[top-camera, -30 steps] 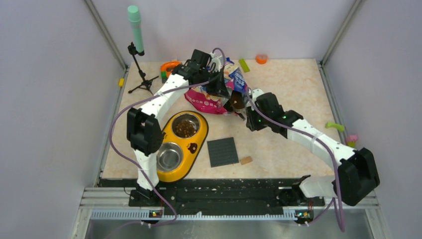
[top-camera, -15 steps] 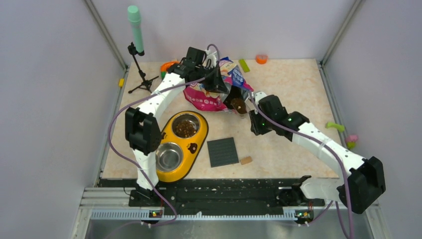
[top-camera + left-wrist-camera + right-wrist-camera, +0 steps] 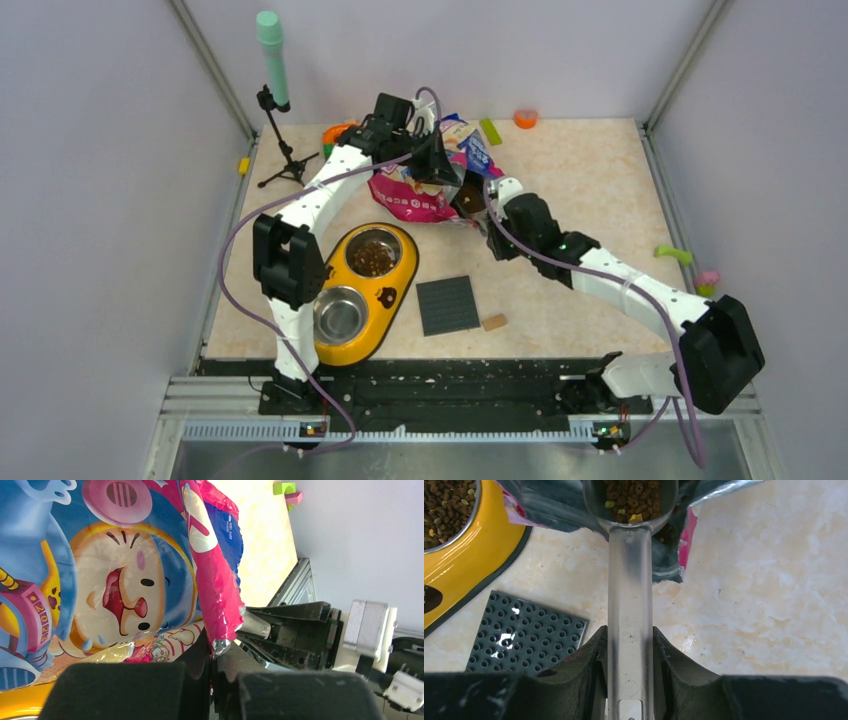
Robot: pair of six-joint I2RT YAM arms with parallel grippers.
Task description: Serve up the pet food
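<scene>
On bag (image 3: 125,580) front, "02202", R claw (image 3: 630,652) w/ kibble (image 3: 634,497) scoop (image 3: 630,580)

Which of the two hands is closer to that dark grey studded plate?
Right. The right hand, holding the scoop at the bag mouth, is just beyond the studded plate; the left hand, pinching the bag, is farther back.

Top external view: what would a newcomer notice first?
The glossy cartoon-cat bag, far centre, pinched by the left claw. The right claw holds a scoop of kibble at the bag's mouth. Near left, a yellow double feeder has its far bowl filled, near bowl empty.
</scene>
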